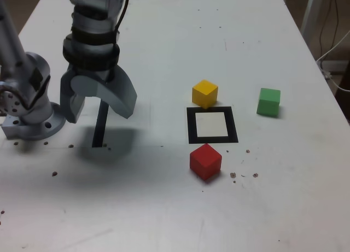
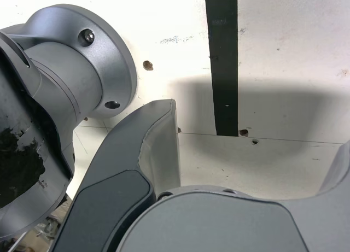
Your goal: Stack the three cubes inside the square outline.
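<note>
**Pincer parked wide, cubes waiting by the square**

While the pincer (image 1: 101, 107) hangs above the desk (image 1: 164, 208) at the exterior view's left, its jaws stand spread apart with nothing between them. It sits right over the thin black strip (image 1: 100, 130), and its shadow falls across the lower end of that strip. From the wrist view you get the same story: one grey finger (image 2: 158, 142) curves in, the edge of the other shows at the frame's border, and the black strip (image 2: 222, 60) runs across the white surface beyond them. Just beside the pincer, further to the exterior view's left, is the arm's round grey base (image 1: 30, 118), bolted to the desk.

Out from there, well apart from the pincer toward the exterior view's right, lies the square outline (image 1: 191, 126), thick black border, pale cream centre, nothing inside it. The yellow cube (image 1: 204, 93) sits just beyond its far edge, near the far-left corner as the exterior view shows it, touching or all but touching the border. The red cube (image 1: 205, 160) sits just off the near edge, turned at an angle. The green cube (image 1: 268, 101) stands alone further to the exterior view's right, clear of the outline. All three rest on the desk, none stacked. Small dark specks dot the surface near the red cube.
</note>
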Controlling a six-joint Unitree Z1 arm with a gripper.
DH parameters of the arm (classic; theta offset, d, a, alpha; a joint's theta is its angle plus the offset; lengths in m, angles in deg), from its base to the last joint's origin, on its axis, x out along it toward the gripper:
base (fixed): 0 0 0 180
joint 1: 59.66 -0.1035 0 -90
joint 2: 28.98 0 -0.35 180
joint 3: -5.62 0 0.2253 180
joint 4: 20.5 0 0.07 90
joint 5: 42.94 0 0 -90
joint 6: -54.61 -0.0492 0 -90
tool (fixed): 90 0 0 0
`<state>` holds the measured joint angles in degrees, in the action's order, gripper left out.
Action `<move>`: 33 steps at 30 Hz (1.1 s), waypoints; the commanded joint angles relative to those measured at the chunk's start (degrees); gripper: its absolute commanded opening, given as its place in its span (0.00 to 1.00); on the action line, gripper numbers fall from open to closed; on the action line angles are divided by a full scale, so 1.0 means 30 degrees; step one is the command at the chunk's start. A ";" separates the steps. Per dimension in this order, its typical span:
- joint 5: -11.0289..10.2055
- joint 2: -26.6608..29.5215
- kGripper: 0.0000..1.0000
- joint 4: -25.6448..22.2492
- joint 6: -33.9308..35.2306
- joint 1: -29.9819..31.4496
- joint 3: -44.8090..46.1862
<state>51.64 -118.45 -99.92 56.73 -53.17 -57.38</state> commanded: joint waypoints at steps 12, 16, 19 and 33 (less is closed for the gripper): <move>0.0031 0.0158 1.00 0.0159 -0.0111 0.0034 0.0463; 0.0034 0.0150 1.00 0.0137 -0.0121 0.0034 0.0488; 0.0154 0.0136 1.00 0.0082 -0.0119 0.0065 0.0306; -0.1120 -0.1564 1.00 -0.1642 0.0062 0.3535 -0.5145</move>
<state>48.95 -121.83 -104.78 57.53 -43.99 -70.72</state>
